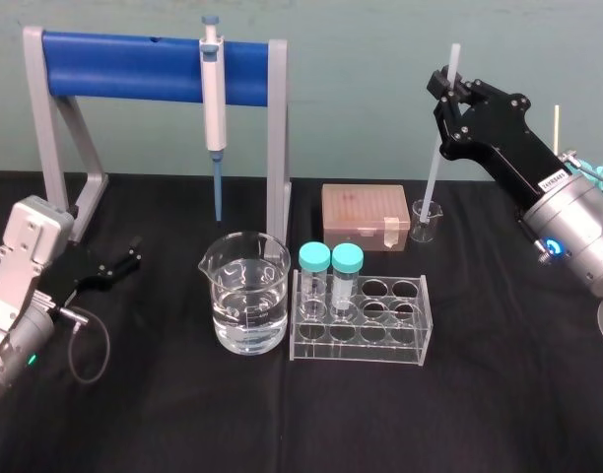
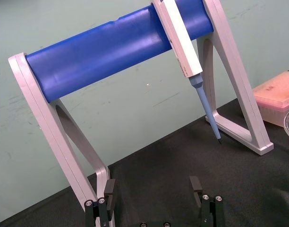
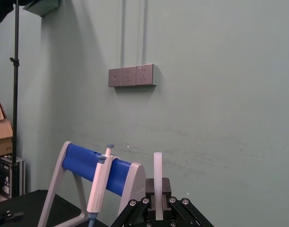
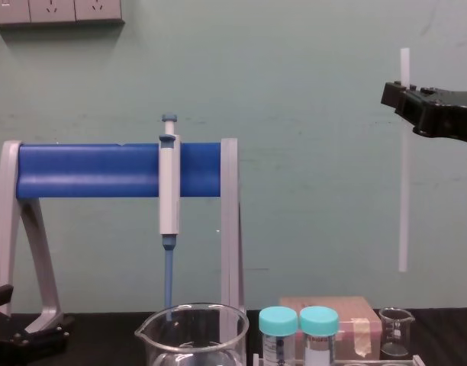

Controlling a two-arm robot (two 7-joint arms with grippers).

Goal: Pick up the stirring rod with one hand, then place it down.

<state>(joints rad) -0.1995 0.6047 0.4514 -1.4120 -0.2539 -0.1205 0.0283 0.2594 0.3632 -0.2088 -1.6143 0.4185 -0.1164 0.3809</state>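
Holds the stirring rod (image 4: 403, 191) in the right gripper (image 1: 451, 94), high over the right side of the table (image 1: 499, 394) — jaws closed on the rod close to its upper end, with only a short piece standing out above. Carries it almost upright in the air, lower end above the small beaker (image 1: 426, 219) and clearly apart from it in the chest view. Rests the left gripper (image 1: 119, 261) low at the left, near the foot of the grey stand (image 1: 279, 148) — jaws open, nothing between them. On the stand's blue bar: the pipette (image 1: 214, 89), tip down. In front: a large beaker (image 1: 245, 296) with water, just beside it a clear tube rack (image 1: 361, 330) with two teal-capped tubes (image 1: 331, 264); behind the rack, a pink box (image 1: 366, 215).
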